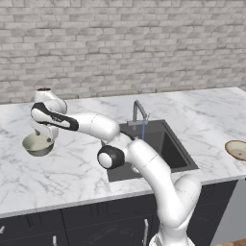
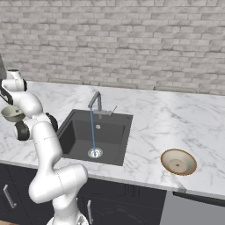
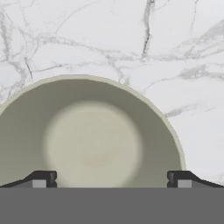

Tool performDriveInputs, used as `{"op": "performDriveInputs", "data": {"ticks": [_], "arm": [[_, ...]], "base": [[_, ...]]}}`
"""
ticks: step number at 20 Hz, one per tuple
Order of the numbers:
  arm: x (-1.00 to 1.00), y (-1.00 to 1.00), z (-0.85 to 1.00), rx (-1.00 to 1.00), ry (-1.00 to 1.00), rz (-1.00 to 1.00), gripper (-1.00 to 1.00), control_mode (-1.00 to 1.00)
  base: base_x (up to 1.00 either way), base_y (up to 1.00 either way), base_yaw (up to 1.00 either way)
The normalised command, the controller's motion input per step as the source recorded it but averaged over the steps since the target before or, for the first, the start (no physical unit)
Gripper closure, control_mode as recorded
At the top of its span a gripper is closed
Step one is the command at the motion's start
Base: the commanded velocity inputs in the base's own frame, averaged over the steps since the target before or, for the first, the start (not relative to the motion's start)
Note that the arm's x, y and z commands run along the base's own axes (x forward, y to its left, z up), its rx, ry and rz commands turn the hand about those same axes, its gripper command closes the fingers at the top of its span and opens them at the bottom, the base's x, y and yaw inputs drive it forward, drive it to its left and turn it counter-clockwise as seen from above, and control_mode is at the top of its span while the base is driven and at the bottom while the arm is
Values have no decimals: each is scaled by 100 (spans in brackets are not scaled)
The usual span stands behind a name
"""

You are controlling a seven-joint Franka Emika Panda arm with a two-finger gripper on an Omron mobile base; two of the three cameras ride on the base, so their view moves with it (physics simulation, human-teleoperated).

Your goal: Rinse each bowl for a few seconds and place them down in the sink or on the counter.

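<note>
The cream bowl [image 3: 92, 140] sits upright on the counter [image 1: 72, 168] directly under the claw [image 3: 111, 179], its glossy inside facing up. In the hand view the two fingertips [image 3: 41, 179] stand wide apart over the bowl's near side, one toward each edge of it, with nothing between them: the claw is spread and holds nothing. From the left base view the claw [image 1: 42, 139] hangs just above the bowl [image 1: 37, 145], close to its rim; whether a finger touches the rim I cannot tell.

Well off to the claw's side lies the sink [image 1: 163, 149], with a thin stream of water falling from the faucet [image 2: 96, 102] to the drain [image 2: 95, 153]. Past the sink, farther still from the claw, the tan bowl [image 2: 178, 161] rests upright on the counter.

As for progress, the water is on, but neither bowl looks rinsed: both stand on the marble, away from the stream. What is left, by my reading, is nearly everything: grip the cream bowl, carry it under the water, set it down, then do the same with the tan bowl.
</note>
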Motion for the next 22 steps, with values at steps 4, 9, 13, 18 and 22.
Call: {"op": "performDriveInputs", "data": {"ticks": [4,9,13,18,22], "arm": [[0,8,32,-3,0,0,-100,-100],[-3,-12,14,-2,0,0,-100,-100],[-5,-22,5,-1,0,-1,-100,-100],[-6,-19,0,-1,1,-1,-100,-100],[-5,-13,-1,0,3,0,-100,-100]], "base": [[0,0,0],[0,0,0],[0,0,0],[0,0,0],[0,0,0]]}}
